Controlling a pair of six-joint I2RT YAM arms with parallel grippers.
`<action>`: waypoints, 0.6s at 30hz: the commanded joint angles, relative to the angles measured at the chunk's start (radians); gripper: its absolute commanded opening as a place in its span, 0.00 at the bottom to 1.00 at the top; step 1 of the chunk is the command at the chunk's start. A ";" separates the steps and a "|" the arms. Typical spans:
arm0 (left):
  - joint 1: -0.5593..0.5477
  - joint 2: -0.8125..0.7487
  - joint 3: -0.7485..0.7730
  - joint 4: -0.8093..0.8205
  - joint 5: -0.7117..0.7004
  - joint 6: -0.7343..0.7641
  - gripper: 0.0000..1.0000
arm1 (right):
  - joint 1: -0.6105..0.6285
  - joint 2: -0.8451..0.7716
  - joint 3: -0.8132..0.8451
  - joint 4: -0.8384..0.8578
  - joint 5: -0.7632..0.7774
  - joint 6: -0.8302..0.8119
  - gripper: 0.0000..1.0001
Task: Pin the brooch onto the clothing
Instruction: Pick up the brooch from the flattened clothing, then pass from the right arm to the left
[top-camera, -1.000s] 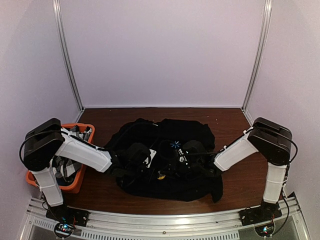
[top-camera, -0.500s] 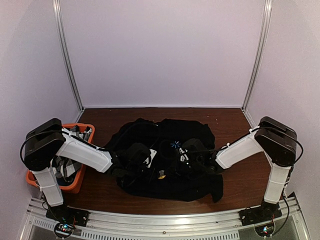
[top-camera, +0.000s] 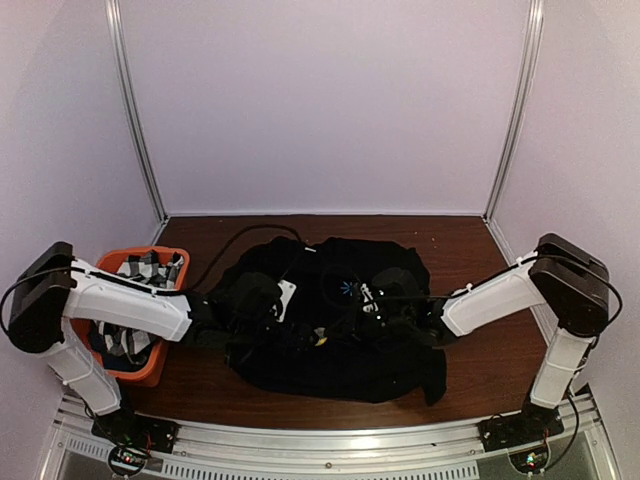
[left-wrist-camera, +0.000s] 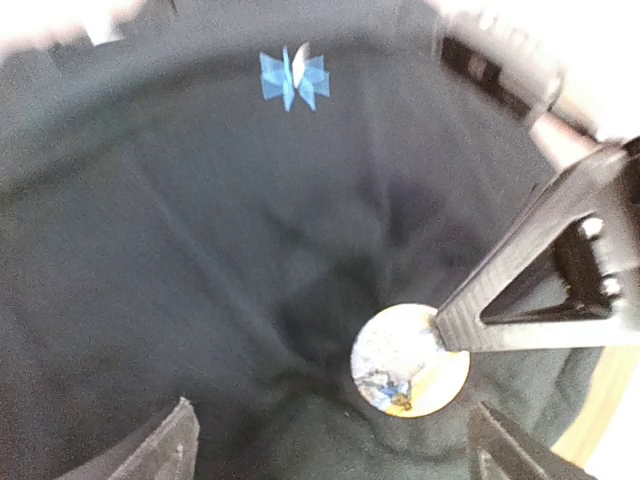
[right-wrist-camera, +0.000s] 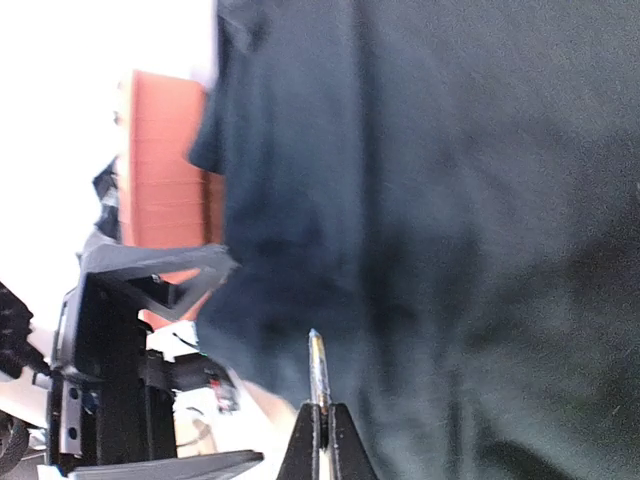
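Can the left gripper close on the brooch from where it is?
Probably yes. The left gripper is open, with the brooch on the shirt just ahead of its fingers, nothing between. The right gripper, shut on the brooch's edge, crowds that side.

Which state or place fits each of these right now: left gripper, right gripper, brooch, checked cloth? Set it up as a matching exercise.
1 left gripper
2 right gripper
3 brooch
4 checked cloth

A in the orange bin
B jaws wide open
C shut on the brooch's edge
D on the black T-shirt

Pairs: 1-B, 2-C, 3-D, 4-A.
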 joint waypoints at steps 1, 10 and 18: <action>-0.004 -0.135 -0.015 -0.009 -0.157 0.138 0.96 | 0.006 -0.096 -0.008 -0.012 0.046 0.073 0.00; -0.129 -0.118 0.044 -0.039 -0.341 0.403 0.75 | 0.005 -0.197 -0.046 0.011 0.105 0.203 0.00; -0.235 -0.082 0.019 0.078 -0.557 0.503 0.75 | 0.011 -0.202 -0.053 0.016 0.102 0.221 0.00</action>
